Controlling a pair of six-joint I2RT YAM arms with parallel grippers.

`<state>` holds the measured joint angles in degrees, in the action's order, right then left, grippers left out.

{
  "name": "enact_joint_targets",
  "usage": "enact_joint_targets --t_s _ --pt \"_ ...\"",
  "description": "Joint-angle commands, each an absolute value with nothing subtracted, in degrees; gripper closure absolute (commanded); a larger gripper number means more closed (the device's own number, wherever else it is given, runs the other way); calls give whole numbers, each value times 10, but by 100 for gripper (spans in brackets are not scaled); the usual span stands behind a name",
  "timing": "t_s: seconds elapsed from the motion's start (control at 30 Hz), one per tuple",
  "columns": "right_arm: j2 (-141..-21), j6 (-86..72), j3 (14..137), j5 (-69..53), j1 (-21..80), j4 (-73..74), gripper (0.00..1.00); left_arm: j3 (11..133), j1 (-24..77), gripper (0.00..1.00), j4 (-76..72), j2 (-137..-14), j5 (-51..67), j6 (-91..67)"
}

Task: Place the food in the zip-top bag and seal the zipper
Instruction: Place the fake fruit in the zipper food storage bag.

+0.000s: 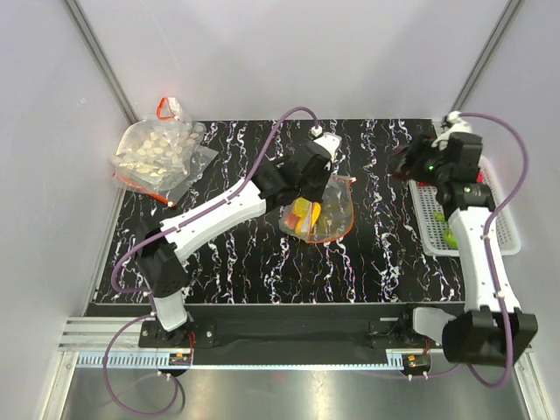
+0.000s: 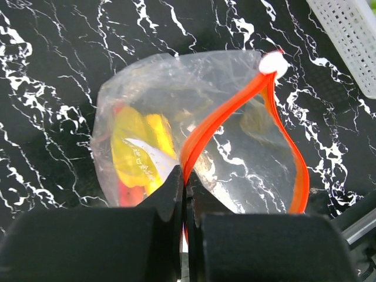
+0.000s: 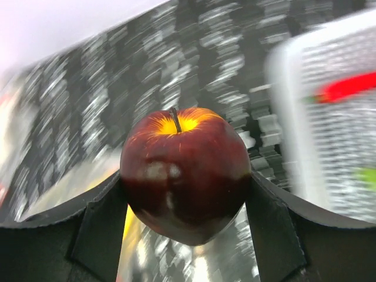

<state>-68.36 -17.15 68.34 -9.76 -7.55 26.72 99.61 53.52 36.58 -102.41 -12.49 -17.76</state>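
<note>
Black worktop (image 1: 385, 262) veined with white fills the floor of a pale, plain-walled enclosure. Near its middle lies the bag (image 1: 328, 214), a small pouch of clear, crinkled film with glossy folds. Its closed bottom points to the left side and its mouth to the right, toward the basket (image 1: 429, 219).

The zipper (image 2: 223, 117) is a thin red-orange strip. In the left wrist view its long axis runs up and to the right, from the claw to a small white end piece (image 2: 273, 63). The two halves of the strip part between those ends and bow away from each other, so the mouth gapes in a lens shape. Yellow and red pieces (image 2: 138, 147) show through the film at the bottom, blurred by wrinkles.

The left claw (image 2: 185, 179) is pinched tight on the near end of the zipper, its dark fingers pressed together with no gap.

The right claw (image 3: 183, 197) hangs over the worktop's right part, near the basket and apart from the bag. It grips an apple (image 3: 185, 170) between its black fingers. The apple is round, smooth and dark red, with a yellow patch around its stem, which points up. The basket is white plastic mesh, rectangular, at the right edge, with something green (image 1: 449, 234) inside it.

A larger clear bag of whitish pieces (image 1: 157, 153) sits at the far left corner.
</note>
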Motion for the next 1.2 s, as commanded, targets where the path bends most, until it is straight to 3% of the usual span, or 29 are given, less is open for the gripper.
enact_joint_targets --t_s 0.0,0.2,0.47,0.7,0.8,0.83,0.87,0.9,1.03,1.17 --pt "-625 -143 672 -173 -5 304 50 1028 522 100 369 -1023 -130 -162" --pt "-598 -151 679 -231 89 323 51 1022 509 100 374 -1019 -120 -163" --pt "-630 -208 596 -157 283 238 51 1010 501 100 367 -1010 -107 -173" --pt "-642 -242 582 -37 299 212 49 977 490 100 339 -983 -82 -192" --pt "-659 -238 604 -14 299 215 33 968 487 100 329 -972 -71 -199" --pt "-667 -232 612 -4 299 219 22 966 485 100 326 -970 -68 -201" --pt "-679 -229 620 -4 300 230 2 963 483 100 324 -967 -62 -203" --pt "-683 -228 634 -4 300 234 1 961 481 100 322 -963 -54 -204" --pt "-670 -224 642 -7 300 235 2 952 476 100 316 -955 -49 -207" --pt "-646 -222 654 -3 301 264 14 937 471 100 306 -947 -47 -208"
